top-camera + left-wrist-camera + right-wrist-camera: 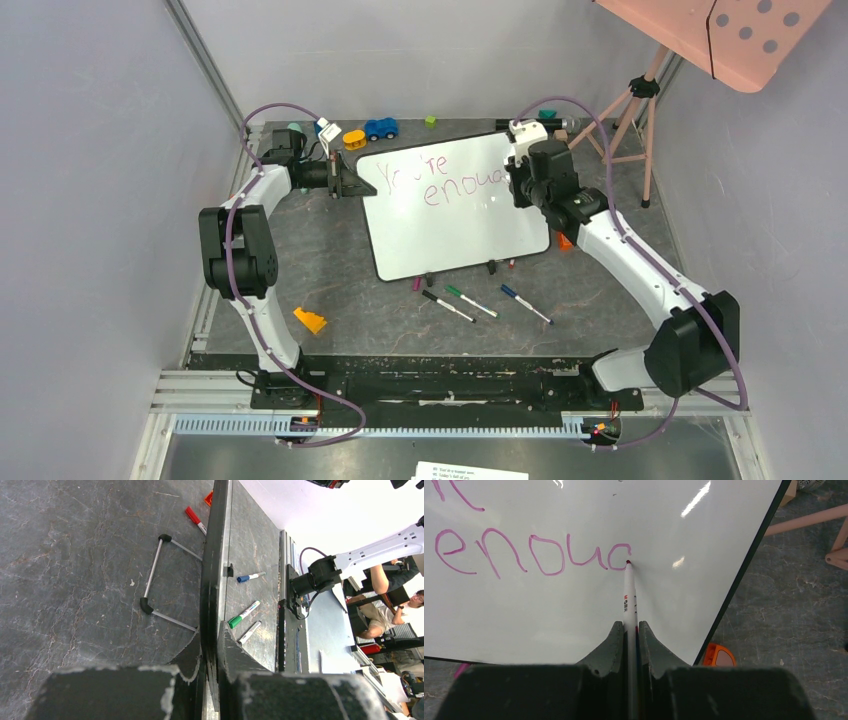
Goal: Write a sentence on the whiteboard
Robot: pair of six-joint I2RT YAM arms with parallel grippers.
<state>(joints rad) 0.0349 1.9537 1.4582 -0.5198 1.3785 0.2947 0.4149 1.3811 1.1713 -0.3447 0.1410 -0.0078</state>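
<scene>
Right pincer [628, 627] is closed tight on a thin white marker [629, 592], gripping low on the barrel. The tip touches the whiteboard [574, 625] at the end of the sentence [529, 555], which runs to "You're enou" plus a half-formed letter.

Left pincer [212, 635] is clamped shut over the whiteboard's black frame at its left edge. The board sits propped at a tilt on the desk [300, 270], between the two arms.

I judge the board stiff but light, and likely to skid or rock on its small feet under pen pressure. That makes the frame edge the sensible place to hold it, clear of the glossy writing face, which would give a poor grip. The marker's smooth barrel could twist between the pads, so it wants light, even pressure.
</scene>
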